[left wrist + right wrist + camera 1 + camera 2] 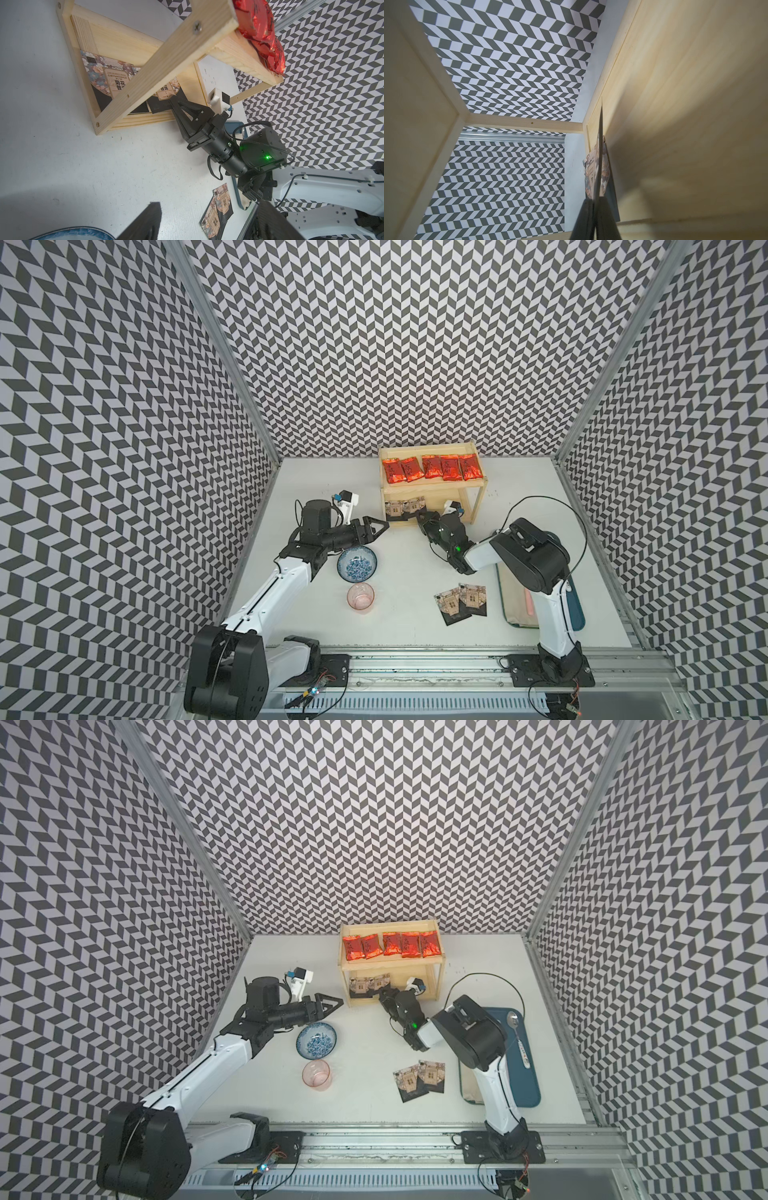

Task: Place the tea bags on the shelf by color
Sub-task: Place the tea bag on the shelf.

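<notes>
Nearest, in the lower right-of-centre part of both top views, two black tea bags (461,603) lie on the white table, overlapping at one corner. They are not yet sorted. To the left of them stands a pink cup (360,597), and just behind it a blue bowl (340,566). Neither belongs to my task.

Further in, near the centre of the frame, my left gripper (380,529) hangs above the table with its jaws spread wide and nothing between them, just beside the left front post of the shelf (432,486). My right gripper (423,517) reaches into the lower tier from the front. Its jaws are narrow and pinch a black tea bag (165,91) low over the lower board. This bag overlaps another black tea bag (104,76), which lies flat in the left part of that tier.

Farthest, on the top tier, five red tea bags (432,466) lie in a row, so I judge that the red colour is finished.

I think the step in hand is to set down the second black bag. Next I should open the right jaws and pull straight back out, low enough to miss the upper board and without dragging the bag. After that, the pair on the table waits, and I would take the upper bag first.
</notes>
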`<state>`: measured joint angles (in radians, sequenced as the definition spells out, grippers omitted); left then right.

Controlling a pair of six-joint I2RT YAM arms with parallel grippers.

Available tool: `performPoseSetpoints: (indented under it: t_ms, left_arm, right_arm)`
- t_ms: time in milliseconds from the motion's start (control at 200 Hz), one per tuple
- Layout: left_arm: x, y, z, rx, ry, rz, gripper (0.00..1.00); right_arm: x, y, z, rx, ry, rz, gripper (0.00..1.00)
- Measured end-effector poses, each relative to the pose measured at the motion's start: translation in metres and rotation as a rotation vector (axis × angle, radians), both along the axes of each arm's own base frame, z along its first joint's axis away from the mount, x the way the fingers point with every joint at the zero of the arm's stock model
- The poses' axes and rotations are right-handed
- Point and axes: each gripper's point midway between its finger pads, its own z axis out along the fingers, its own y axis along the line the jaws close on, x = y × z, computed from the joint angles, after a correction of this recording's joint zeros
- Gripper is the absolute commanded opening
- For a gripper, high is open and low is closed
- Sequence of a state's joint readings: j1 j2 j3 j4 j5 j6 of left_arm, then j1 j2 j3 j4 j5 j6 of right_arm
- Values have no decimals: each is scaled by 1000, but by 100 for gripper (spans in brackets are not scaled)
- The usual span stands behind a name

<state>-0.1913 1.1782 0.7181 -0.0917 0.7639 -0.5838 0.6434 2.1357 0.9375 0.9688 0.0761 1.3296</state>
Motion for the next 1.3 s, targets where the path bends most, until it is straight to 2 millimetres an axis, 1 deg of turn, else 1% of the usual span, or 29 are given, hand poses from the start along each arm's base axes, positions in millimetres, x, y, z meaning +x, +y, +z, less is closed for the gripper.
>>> performPoseSetpoints:
  t_ms: [90, 195, 260, 371, 466, 596, 811, 1031, 1302]
  left_arm:
    - [0, 0, 0, 0, 0, 0, 78]
    - [0, 0, 0, 0, 0, -1, 78]
    - [0, 0, 0, -1, 0, -1, 78]
    - [0, 0, 0, -1, 0, -1, 78]
    - [0, 0, 0, -1, 0, -1, 78]
    - [-1, -1, 0, -4, 1, -5, 78]
    - [-1, -1, 1, -7, 1, -8, 77]
    - [-1, 0, 1, -8, 2, -9, 77]
    - [-1, 2, 0, -10, 6, -4, 77]
  right_arm:
    - [2, 1, -2, -2, 4, -2, 14]
    - [3, 1, -4, -7, 11, -2, 31]
    - [4, 1, -5, -7, 16, -1, 37]
    - [3, 1, -9, -14, 34, 2, 44]
    - [4, 3, -7, -18, 49, 10, 48]
    - [7, 7, -5, -49, 110, 16, 51]
    - [12, 16, -7, -89, 236, 22, 52]
    - [6, 12, -8, -124, 305, 17, 51]
    - [-1, 5, -5, -170, 335, 21, 51]
